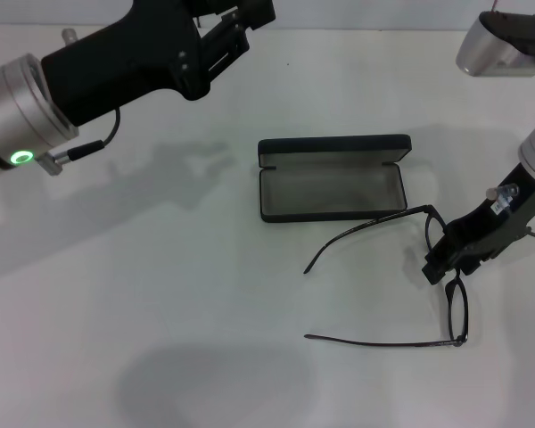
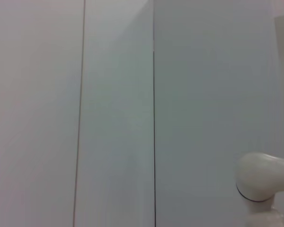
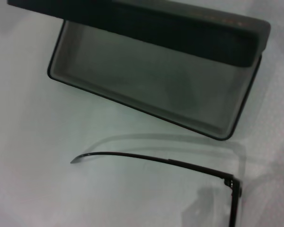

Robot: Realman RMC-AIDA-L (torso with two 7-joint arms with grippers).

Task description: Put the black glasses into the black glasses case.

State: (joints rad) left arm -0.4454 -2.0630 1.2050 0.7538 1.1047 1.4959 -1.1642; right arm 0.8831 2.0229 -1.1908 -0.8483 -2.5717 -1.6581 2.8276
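Right gripper (image 1: 448, 259) is shown low over the white table (image 1: 160, 294) on the robot's right, its dark fingers closing upon the front frame of the black glasses (image 1: 446, 267), at about the bridge between the two lenses. The black glasses are seen with both temple arms unfolded and pointing toward the robot's left: one arm runs from the upper hinge obliquely down to a curved tip near the case's front wall, while the other lies lower, almost level across the table. Whether the frame rests on the table or is lifted clear cannot be told. The black glasses case (image 1: 332, 189) is placed just beyond the glasses, near the table's middle, with its lid raised at the far side and its grey-lined tray exposed toward the camera; nothing lies in the tray. In the right wrist view, the black glasses case (image 3: 156, 80) is shown open with small orange lettering on the lid, and one temple arm of the black glasses (image 3: 156, 158) is seen apart from the case's wall, ending at a hinge. Left gripper (image 1: 223, 36) is held high over the far left of the table, well apart from both objects; its fingers' state cannot be told. The left wrist view is filled by pale wall panels (image 2: 118, 113).
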